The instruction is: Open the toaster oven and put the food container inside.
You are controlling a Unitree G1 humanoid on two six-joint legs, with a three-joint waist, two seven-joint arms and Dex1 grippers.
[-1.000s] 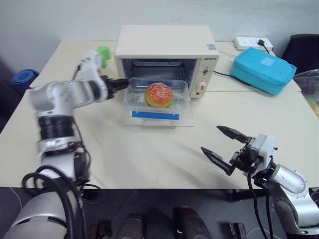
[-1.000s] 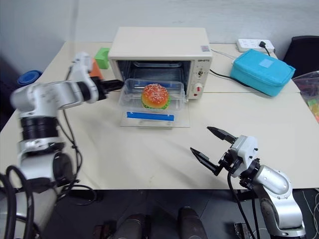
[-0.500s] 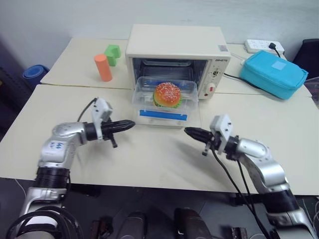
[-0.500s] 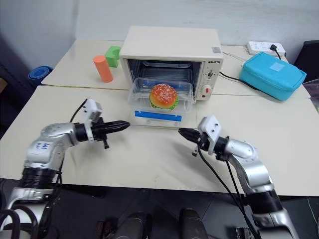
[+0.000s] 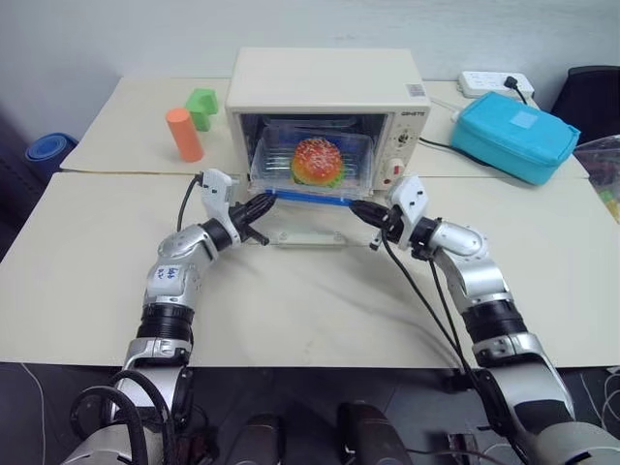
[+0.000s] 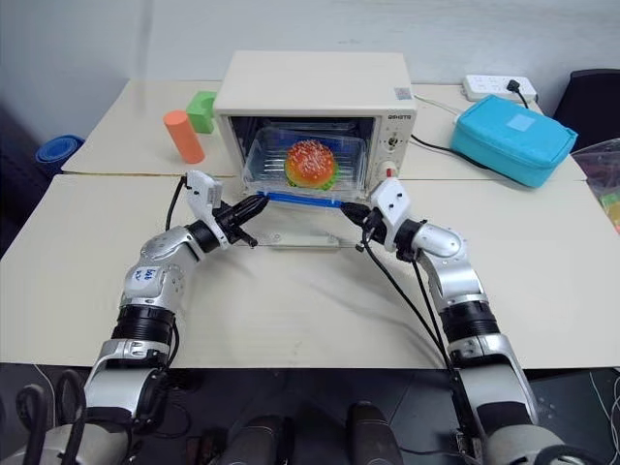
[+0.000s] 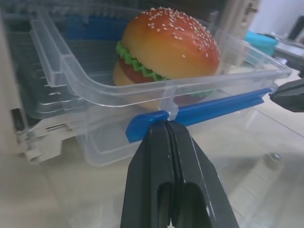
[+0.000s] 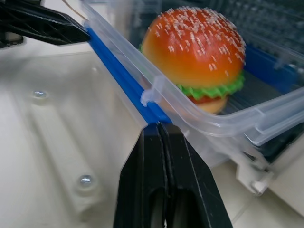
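Observation:
The cream toaster oven (image 5: 325,73) stands at the back of the table, its glass door (image 5: 302,231) folded down flat. The clear food container (image 5: 276,165) with the sesame burger (image 5: 317,162) sits partly inside the oven's opening, on the rack. Its blue front clip (image 7: 213,107) faces me. My left gripper (image 5: 263,204) is shut, and its tip touches the clip's left end. My right gripper (image 5: 359,209) is also shut, with its tip against the clip (image 8: 114,61) near its right end. Neither gripper holds anything.
An orange cylinder (image 5: 182,134) and a green block (image 5: 202,105) stand left of the oven. A teal zippered pouch (image 5: 511,136) and a white power strip (image 5: 494,84) lie to the right. The oven's cable runs between oven and pouch.
Both grippers shut, then reached forward to the container's blue front clip. The container moved from the open door farther into the oven. The camera view also shifted.

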